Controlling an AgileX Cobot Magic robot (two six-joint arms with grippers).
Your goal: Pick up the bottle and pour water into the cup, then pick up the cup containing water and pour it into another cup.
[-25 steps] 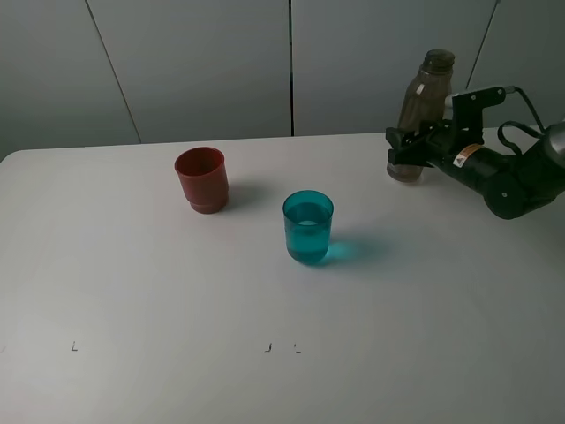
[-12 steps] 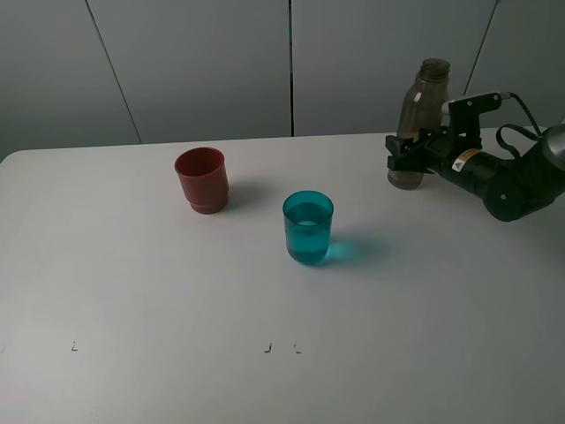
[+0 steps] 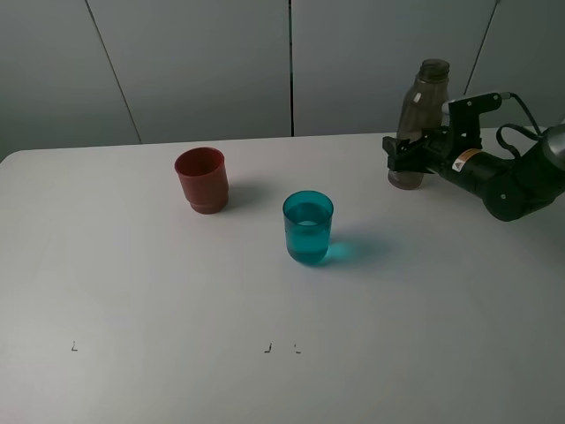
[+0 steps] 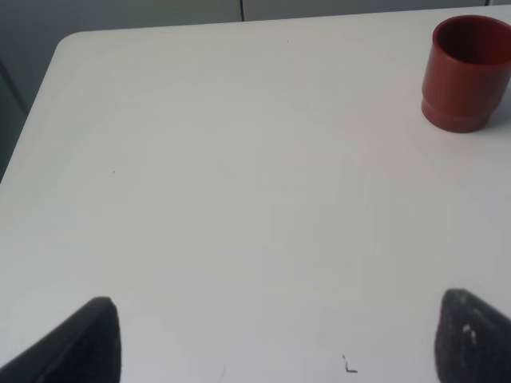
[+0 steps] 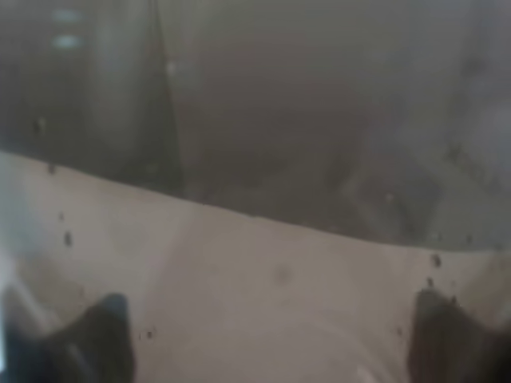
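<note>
The smoky grey-brown bottle (image 3: 425, 102) stands upright on the table at the back right. My right gripper (image 3: 403, 159) is low around its base, open, with one finger on each side. In the right wrist view the bottle (image 5: 279, 120) fills the picture, blurred, and my right gripper (image 5: 271, 343) shows only dark fingertips (image 5: 104, 335) far apart. The teal cup (image 3: 308, 228) holds water and stands near the table's middle. The red-brown cup (image 3: 201, 179) (image 4: 467, 72) stands upright to its back left. My left gripper (image 4: 279, 343) is open over bare table, empty.
The white table (image 3: 159, 291) has small black marks (image 3: 74, 346) near its front edge, and one such mark (image 4: 348, 367) shows in the left wrist view. A grey panelled wall (image 3: 203, 62) rises just behind the table's far edge. The right arm (image 3: 512, 177) reaches in from the right.
The bottle went from tilted and lifted to upright on the table. The right gripper's fingers have since spread slightly around its base. Both cups are unmoved.
</note>
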